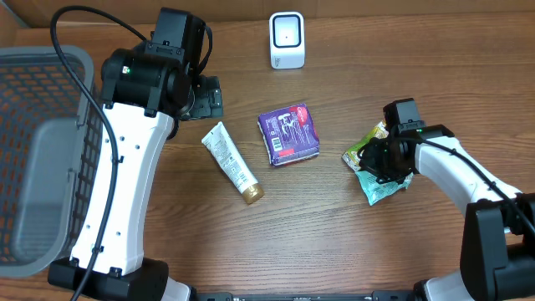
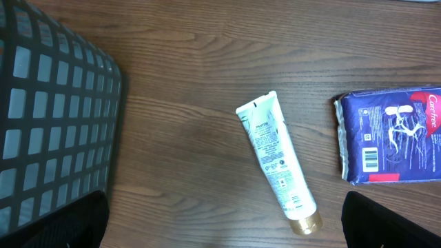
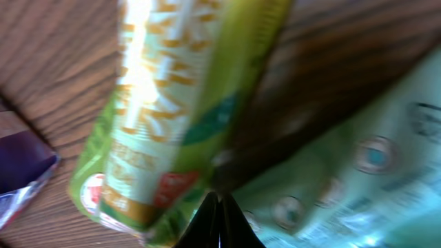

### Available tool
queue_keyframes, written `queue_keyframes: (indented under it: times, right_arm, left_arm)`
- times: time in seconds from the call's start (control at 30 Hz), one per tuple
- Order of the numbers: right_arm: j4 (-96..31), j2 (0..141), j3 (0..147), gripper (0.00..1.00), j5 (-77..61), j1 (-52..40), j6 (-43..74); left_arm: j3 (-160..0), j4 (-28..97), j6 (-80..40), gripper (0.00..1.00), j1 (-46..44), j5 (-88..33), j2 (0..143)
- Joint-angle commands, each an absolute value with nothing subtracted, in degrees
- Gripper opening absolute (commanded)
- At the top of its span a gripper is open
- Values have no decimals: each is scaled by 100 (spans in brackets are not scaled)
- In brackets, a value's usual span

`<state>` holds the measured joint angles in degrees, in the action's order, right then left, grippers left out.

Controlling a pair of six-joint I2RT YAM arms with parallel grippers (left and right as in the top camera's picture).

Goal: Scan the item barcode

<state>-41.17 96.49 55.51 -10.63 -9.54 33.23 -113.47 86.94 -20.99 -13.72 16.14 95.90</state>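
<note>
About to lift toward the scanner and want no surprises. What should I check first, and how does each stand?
1. Grip: right gripper shut, not holding the green snack pouch: not ok.
2. Barcode: its place on the pouch: cannot tell.
3. Target: scanner upright, nothing in front: ok.
4. Clutter: purple pack apart from the pouch: ok.
5. Other arm: left gripper open, away from the pouch: ok.

Left arm (image 1: 125, 184): white shell links, black joint housings, small dark fastener dots along the shell, green indicator lit, black cable (image 1: 58, 33) looped alongside. Right arm (image 1: 456, 171): same white-and-black build, green indicator, thin black cable. Left gripper (image 1: 206, 100) and right gripper (image 1: 378, 160): black.
</note>
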Motion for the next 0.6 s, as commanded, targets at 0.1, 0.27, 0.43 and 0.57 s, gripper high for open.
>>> queue_keyframes:
  times: [0.1,0.27,0.43,0.57]
  right_arm:
    - [-3391,9690,5502,5,-1319,-1391,3664]
    - [-2596,9738,5502,9,-1184,-1457,3948]
    - [-1686,9738,5505,14,-840,-1406,3940]
    - [-1232,9732,5603,23,-746,-1396,3433]
  left_arm:
    - [-11297,8672,-2058,100,-1343,1691,9592]
    - [-11297,8672,-2058,99,-1343,1691,9592]
    - [-11297,8672,-2058,99,-1343,1691,9592]
    - [-11297,8672,-2058,100,-1343,1691,9592]
